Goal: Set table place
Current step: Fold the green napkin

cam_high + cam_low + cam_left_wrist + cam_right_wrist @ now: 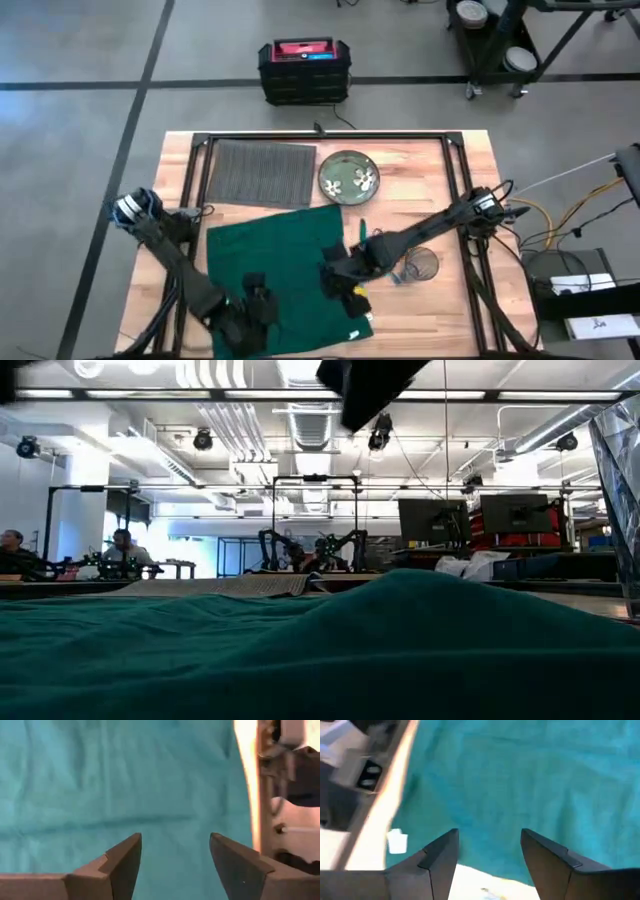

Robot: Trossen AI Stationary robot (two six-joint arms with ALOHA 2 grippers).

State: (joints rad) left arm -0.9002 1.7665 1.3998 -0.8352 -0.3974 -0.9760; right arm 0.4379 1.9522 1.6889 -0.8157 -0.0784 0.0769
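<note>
Left gripper (pixel 175 862) fingers spread, empty, green napkin (pixel 285 260) right under them. Right gripper (pixel 487 857) fingers also spread, empty, over the napkin's edge, bare table (pixel 440 190) wood just beside. Farther out from both, placemat (pixel 262 172) lay at the table's far side, plate (pixel 348 176) just beside it, glass (pixel 422 263) near the right arm. Judged early: napkin spread unfolded, nothing arranged on the placemat yet.

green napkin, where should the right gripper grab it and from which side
Take the green napkin at its right-hand edge near the front corner, coming down from above. It lies spread nearly flat on the table, so only an edge gives the fingers something to pinch. The right gripper is open over that edge, wood showing just beyond it.
</note>
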